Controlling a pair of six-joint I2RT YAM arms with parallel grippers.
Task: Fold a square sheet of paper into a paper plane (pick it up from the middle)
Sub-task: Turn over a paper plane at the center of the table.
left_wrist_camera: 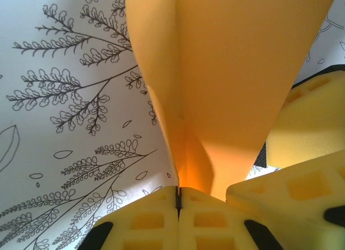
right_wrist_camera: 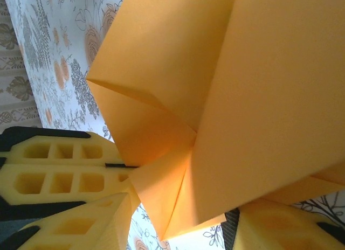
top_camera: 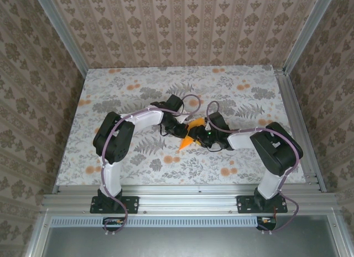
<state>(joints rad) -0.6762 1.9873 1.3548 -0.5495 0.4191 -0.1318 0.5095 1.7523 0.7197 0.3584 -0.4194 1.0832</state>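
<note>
The square sheet of paper (top_camera: 192, 136), bright orange and already creased into a flaring wedge, is hanging just above the middle of the table (top_camera: 138, 91), caught between the two arms. The left gripper (top_camera: 184, 129) is pinching it: in the left wrist view its jaws (left_wrist_camera: 178, 199) are pressing flat together, with a narrow fold of the paper (left_wrist_camera: 232, 72) rising straight out of the seam between them. The right gripper (top_camera: 202, 134) is reaching in from the other side with its jaws standing apart. In the right wrist view its fingers (right_wrist_camera: 81, 226) are sitting at either side of the paper's lower point (right_wrist_camera: 242, 99), and whether the pads are touching the sheet cannot be told. That view is also showing the left gripper (right_wrist_camera: 121, 165) side-on, clamping a folded corner. The left wrist view is catching the right gripper (left_wrist_camera: 260, 162) at the paper's right edge, one finger behind the sheet and one in front. From above, the wedge is pointing toward the near left. A grey floral cloth with small orange blooms is covering the table. Brown patterned wall panels (top_camera: 182, 24) are enclosing it on three sides, and an aluminium rail (top_camera: 188, 199) is carrying both arm bases at the near edge.
</note>
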